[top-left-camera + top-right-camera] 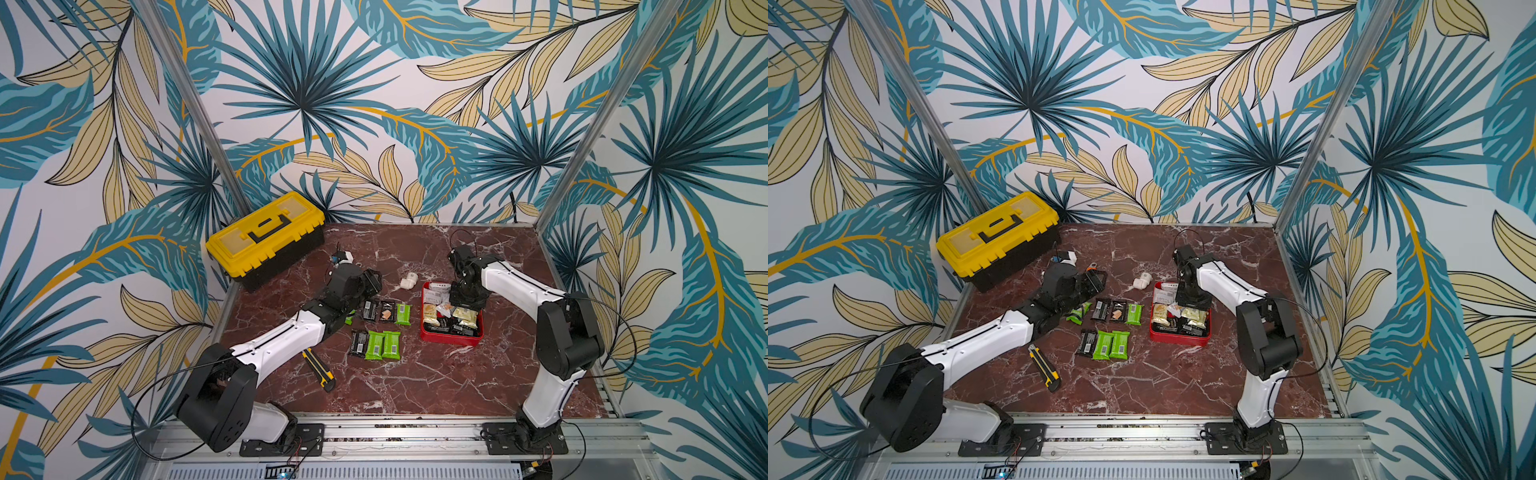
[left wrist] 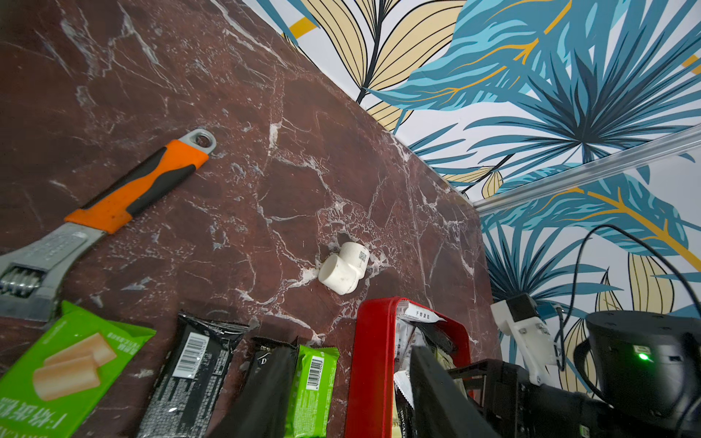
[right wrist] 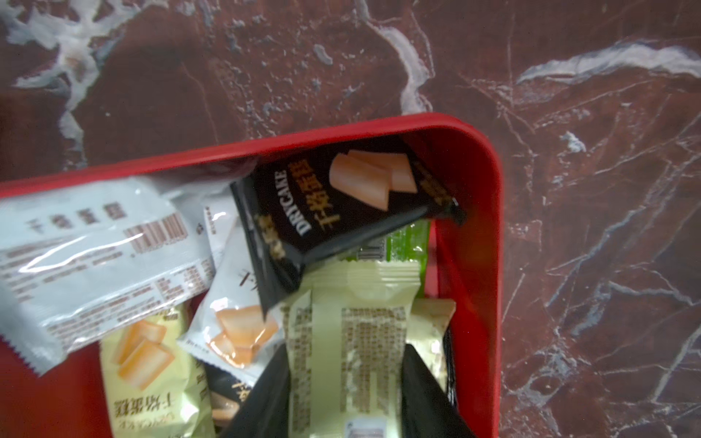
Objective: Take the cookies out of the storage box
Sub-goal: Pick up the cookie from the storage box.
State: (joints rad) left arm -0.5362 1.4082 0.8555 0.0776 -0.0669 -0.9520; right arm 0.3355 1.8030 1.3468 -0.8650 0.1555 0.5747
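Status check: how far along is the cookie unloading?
Done: seven cookies lie on the table beside the storage box. In hand: the right gripper sits low in the box, straddling a cream packet; a firm grip isn't clear yet. Remaining: several more inside, including a black packet and a white packet. Roughly half done.

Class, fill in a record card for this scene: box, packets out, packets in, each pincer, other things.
Box: red box, on the marble table
Packets out: seven, in two rows on the table
Packets in: several, cream, white and black
Right pincer: inside the box, astride a cream packet; grip unclear
Left pincer: by the upper row; part open
Other things: yellow toolbox, knife, wrench, white pipe elbow
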